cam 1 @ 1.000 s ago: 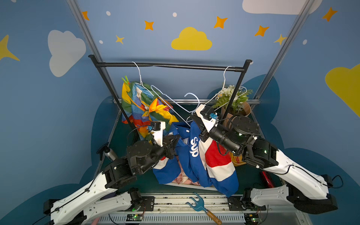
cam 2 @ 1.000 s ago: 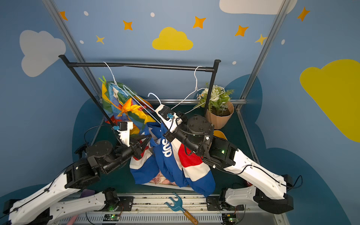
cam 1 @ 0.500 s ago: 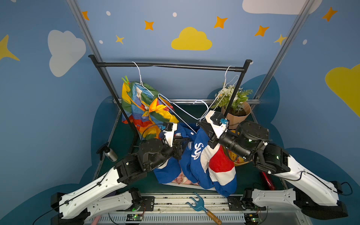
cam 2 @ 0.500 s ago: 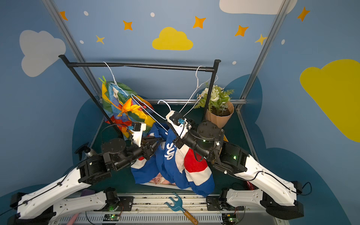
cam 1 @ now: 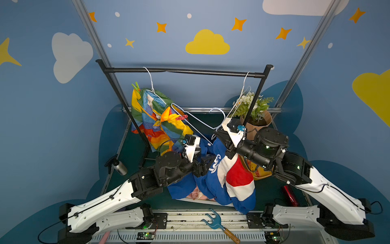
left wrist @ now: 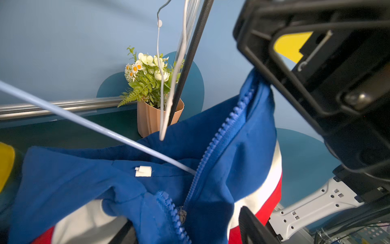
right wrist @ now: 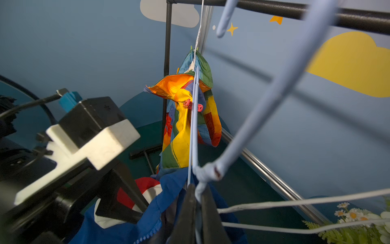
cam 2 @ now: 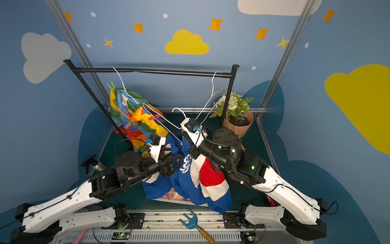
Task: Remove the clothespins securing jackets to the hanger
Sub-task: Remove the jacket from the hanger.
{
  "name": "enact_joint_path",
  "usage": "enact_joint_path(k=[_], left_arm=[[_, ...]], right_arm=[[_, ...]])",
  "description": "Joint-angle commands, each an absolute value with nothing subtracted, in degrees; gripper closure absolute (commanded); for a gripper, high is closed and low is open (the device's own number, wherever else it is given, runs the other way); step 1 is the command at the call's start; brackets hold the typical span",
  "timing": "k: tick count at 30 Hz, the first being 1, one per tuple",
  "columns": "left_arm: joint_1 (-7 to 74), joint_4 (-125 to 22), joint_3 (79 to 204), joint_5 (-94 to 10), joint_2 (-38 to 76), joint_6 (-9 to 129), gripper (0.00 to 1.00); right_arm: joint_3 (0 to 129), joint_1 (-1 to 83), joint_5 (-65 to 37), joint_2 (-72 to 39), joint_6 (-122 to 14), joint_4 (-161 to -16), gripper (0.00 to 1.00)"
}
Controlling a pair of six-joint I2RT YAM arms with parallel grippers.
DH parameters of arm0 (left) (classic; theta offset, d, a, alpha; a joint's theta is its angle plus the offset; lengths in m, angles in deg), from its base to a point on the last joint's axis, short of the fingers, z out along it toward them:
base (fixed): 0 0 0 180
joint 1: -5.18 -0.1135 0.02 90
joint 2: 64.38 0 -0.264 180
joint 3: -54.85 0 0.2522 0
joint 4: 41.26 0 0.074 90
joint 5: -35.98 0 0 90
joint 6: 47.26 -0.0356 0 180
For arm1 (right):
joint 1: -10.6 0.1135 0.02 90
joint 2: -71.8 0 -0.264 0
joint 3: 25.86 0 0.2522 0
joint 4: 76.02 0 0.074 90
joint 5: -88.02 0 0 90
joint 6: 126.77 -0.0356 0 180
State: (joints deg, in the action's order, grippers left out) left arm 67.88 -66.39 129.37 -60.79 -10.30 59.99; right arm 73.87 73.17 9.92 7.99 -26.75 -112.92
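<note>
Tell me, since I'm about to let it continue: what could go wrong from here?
1. The left claw is open, so the blue jacket, draped loosely over the light blue hanger, may slide off.
2. The right claw pinches that hanger, whose wire runs by the red clothespin on the rainbow jacket; pulling could snag it.

Top views overhead, whole scene; wrist views close, sharing jacket (left wrist: 63, 179), hanger (left wrist: 84, 124).
</note>
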Motion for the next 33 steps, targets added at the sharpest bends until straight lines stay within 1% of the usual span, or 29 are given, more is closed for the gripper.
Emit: enact_joint_path(k=[1,5,8,11,12,15,20,23,25,27,28,33], left_arm=[[68.11,-64.98,131.62,-58.68,-8.06,57.28,0.28],[68.12,-63.39,133.24,-58.75,-5.05,55.69,0.28],[68.08,-62.61,134.07,-59.78,-3.84,54.20,0.28],[68.18,-60.58,134.05,-57.42,-3.40,53.42,0.30],[68.15,-60.53,134.37,-56.37,-2.76,53.30,0.33],[68.20,-61.52,135.32,-53.38,-0.67,53.24,0.49],[68.20,-56.58,132.44,-51.36,-0.17,53.56,0.61],[68.20,-56.20,132.06,-51.55,-0.34,53.06,0.78],[68.25,-56.78,132.21,-50.78,-0.57,52.52,0.87],[68.29,-57.15,131.99,-50.60,-0.83,52.32,0.94],[68.38,-57.09,131.86,-50.42,-0.85,52.23,0.96],[68.80,-55.80,131.00,-47.65,-0.43,51.48,0.96]], right_arm=[[72.78,72.13,4.81,9.40,-29.09,-113.25,1.00],[71.30,71.39,3.39,9.69,-30.04,-113.95,1.00],[70.42,70.44,0.31,10.93,-31.24,-113.80,1.00],[69.68,69.87,-0.38,11.15,-31.93,-114.98,1.00],[69.04,69.52,-0.55,11.37,-32.23,-114.92,1.00],[67.33,67.82,-3.03,11.99,-34.30,-113.48,1.00],[66.75,65.99,-7.37,12.04,-36.19,-112.98,1.00],[66.14,65.12,-7.48,12.47,-36.76,-112.88,1.00],[66.13,63.87,-7.05,12.76,-37.16,-113.70,1.00],[66.43,62.83,-6.20,12.68,-37.47,-114.81,1.00],[66.72,62.48,-5.38,12.41,-37.38,-115.68,1.00],[67.82,62.27,-4.61,9.95,-35.86,-118.10,1.00]])
